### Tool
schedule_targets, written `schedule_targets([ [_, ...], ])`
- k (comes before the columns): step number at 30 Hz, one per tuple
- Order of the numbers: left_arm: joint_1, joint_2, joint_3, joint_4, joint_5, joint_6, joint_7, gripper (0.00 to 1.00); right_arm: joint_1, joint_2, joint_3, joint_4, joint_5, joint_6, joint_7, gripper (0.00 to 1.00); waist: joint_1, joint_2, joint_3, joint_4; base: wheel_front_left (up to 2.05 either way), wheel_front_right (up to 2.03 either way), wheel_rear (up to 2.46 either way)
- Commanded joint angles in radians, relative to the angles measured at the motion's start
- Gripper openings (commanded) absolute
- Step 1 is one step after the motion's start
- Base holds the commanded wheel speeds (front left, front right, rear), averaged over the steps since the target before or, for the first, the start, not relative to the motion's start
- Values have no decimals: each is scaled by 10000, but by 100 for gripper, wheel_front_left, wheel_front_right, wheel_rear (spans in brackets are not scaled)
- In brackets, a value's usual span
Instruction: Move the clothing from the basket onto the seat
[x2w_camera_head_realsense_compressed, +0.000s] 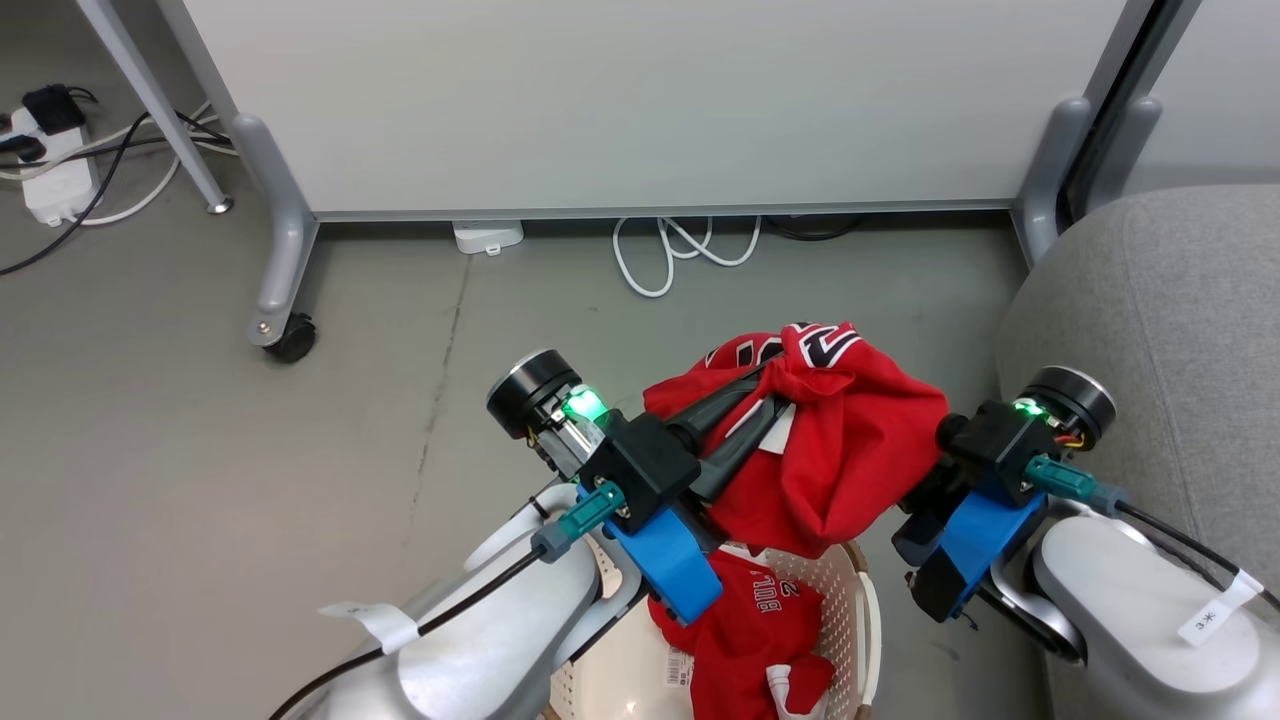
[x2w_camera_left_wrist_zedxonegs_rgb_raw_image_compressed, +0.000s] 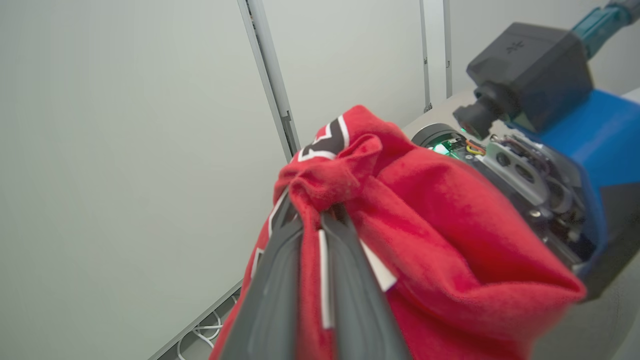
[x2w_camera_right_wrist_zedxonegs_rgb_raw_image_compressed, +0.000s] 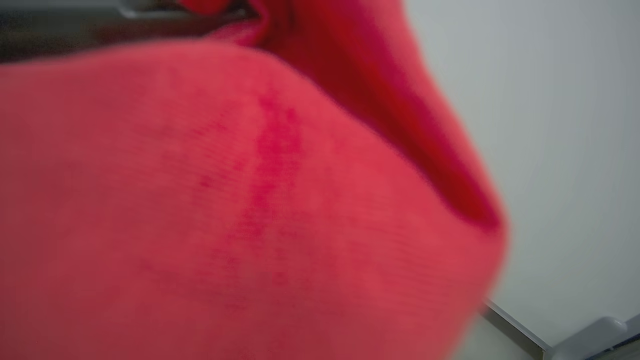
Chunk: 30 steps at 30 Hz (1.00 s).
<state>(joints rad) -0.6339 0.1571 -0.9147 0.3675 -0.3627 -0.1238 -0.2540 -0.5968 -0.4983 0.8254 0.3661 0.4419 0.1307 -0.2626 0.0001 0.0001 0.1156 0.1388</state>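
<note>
A bunched red jersey (x2w_camera_head_realsense_compressed: 850, 440), part of the clothing, hangs above the basket (x2w_camera_head_realsense_compressed: 862, 600). My left gripper (x2w_camera_head_realsense_compressed: 778, 388) is shut on its top fold, and in the left wrist view the two dark fingers (x2w_camera_left_wrist_zedxonegs_rgb_raw_image_compressed: 280, 260) pinch the red cloth (x2w_camera_left_wrist_zedxonegs_rgb_raw_image_compressed: 450, 240) together. The body of my right gripper (x2w_camera_head_realsense_compressed: 985, 470) sits at the jersey's right side, with its fingers buried under the fabric. Blurred red cloth (x2w_camera_right_wrist_zedxonegs_rgb_raw_image_compressed: 250, 200) lies close against the right wrist camera. A second red jersey (x2w_camera_head_realsense_compressed: 750, 630) lies in the cream basket. At the right edge is the grey seat (x2w_camera_head_realsense_compressed: 1180, 330).
A white partition (x2w_camera_head_realsense_compressed: 640, 100) on grey wheeled legs stands across the back, with a castor (x2w_camera_head_realsense_compressed: 290, 340) at the left. White cable loops (x2w_camera_head_realsense_compressed: 680, 250) lie under it, and a power strip (x2w_camera_head_realsense_compressed: 50, 170) with cords at the far left. Grey floor (x2w_camera_head_realsense_compressed: 250, 500) spreads to the left.
</note>
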Motion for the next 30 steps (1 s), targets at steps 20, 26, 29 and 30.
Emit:
schedule_targets([
  [20,-277,24,19,86,-95,218,-81,100,252,202,-366,-60,-26,3,-34,0,-1,-1,100,-8,0,0,0],
  [26,-215,103,43,8,-59,319,-100,100,380,308,-1058,133,-48,3,-34,0,-1,-1,239,-73,0,0,0],
  [29,-88,165,63,-55,-27,382,-110,100,516,409,-1641,160,-104,1,-34,0,-1,-1,336,-218,0,0,0],
  [30,-30,198,75,-85,-22,397,-105,100,577,437,-1837,161,-146,3,-34,0,-1,-1,362,-280,0,0,0],
])
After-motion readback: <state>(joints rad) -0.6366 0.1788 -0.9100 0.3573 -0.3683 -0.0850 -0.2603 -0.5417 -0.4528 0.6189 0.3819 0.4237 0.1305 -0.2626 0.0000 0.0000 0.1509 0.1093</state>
